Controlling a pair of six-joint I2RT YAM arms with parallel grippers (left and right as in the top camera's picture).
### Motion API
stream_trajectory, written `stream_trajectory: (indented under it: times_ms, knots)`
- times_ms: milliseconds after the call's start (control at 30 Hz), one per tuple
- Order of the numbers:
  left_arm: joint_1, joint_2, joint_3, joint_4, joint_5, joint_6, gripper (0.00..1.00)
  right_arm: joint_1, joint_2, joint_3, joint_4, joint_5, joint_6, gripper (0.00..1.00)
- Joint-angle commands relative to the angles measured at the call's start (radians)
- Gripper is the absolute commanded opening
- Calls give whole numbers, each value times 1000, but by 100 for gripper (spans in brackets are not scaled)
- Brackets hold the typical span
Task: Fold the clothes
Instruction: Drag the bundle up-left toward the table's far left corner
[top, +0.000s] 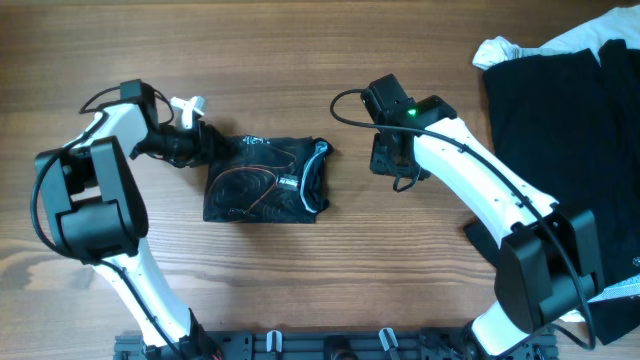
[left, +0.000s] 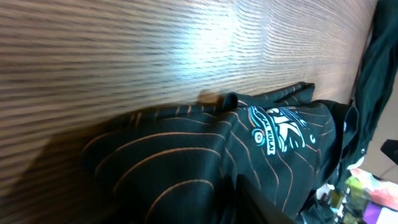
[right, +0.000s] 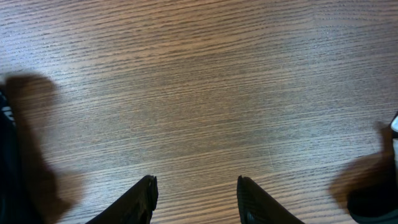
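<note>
Jersey (top: 265, 180) noted as a compact, roughly rectangular bundle lying flat on the tabletop (top: 300, 60), directly at the tip of the left claw (top: 210, 146) and well away from the right claw (top: 390, 155), on its inner side. Fabric is soft, black and slightly glossy, marked with thin orange-red wavy lines. It carries a small teal-and-white logo (left: 273, 130), and pale collar trim (top: 318, 170) runs along the edge farthest from the left claw. The surface is creased, with rumpled folds at the corner nearest that claw.

Left claw: it meets the bundle's near upper corner. In the left wrist view the jersey (left: 205, 162) fills the lower frame just ahead of the claw, and one dark finger (left: 264, 208) lies over the cloth. Whether the jaws grip the fabric cannot be told.

Right claw (right: 196, 199): the two dark, tapered fingers (right: 142, 200) stand apart with nothing between them, over bare tabletop (right: 199, 93). That surface is wood-grain, brown, with fine parallel striations.

On the far side of the right claw from the jersey lies a broad spread of black garments (top: 560, 110), smooth and matte. A crumpled white garment (top: 500, 48) sits at its upper edge.
</note>
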Motion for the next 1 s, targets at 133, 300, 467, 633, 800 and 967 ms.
stream_trajectory:
  times_ms: [133,300,467,633,800,967]
  knots:
    - [23,73,31,91,-234,-153,9,-1,-17,3,-10,10,6,46]
    - [169,72,276,128,-317,-326,10,-1,-17,3,-18,10,6,46]
    - [389,72,424,159,-336,-538,13,-1,-17,3,-14,10,6,47]
    - [597,73,424,186,-347,-684,13,-1,-17,3,-11,10,6,46]
    - [669,73,424,169,-260,-591,18,-1,-17,3,7,10,6,47]
    - [599,74,423,161,-189,-462,53,-1,-17,3,8,-3,6,47]
